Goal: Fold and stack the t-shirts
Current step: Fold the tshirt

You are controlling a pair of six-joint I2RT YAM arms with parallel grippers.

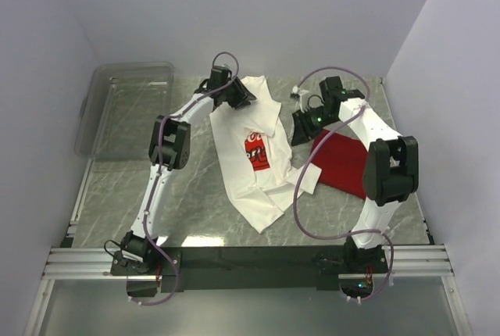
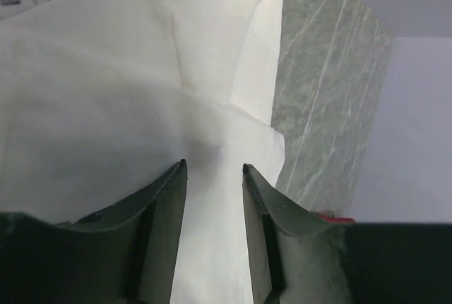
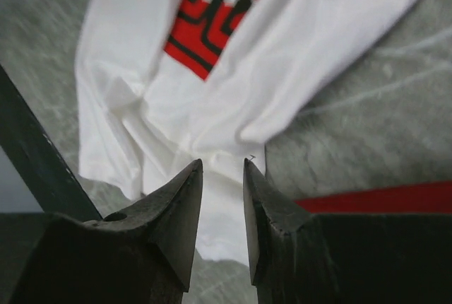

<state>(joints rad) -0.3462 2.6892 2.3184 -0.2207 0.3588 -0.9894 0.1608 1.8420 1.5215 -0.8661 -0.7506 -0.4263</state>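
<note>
The white t-shirt [image 1: 254,168] lies spread and partly rumpled mid-table, its red Coca-Cola print [image 1: 256,151] facing up. The red t-shirt [image 1: 344,162] lies folded flat to its right, a white flap overlapping its near-left corner. My left gripper [image 1: 238,95] is at the white shirt's far end; in the left wrist view it [image 2: 213,166] is open with white cloth [image 2: 106,92] under and between the fingers. My right gripper [image 1: 301,127] hovers at the shirt's right edge; in the right wrist view it [image 3: 222,162] is open above white cloth [image 3: 141,92], the red shirt [image 3: 381,196] beside it.
A clear plastic bin [image 1: 125,109] stands at the far left of the table. White walls close in the left, back and right sides. A small white object [image 1: 297,90] is attached to the right arm's gripper.
</note>
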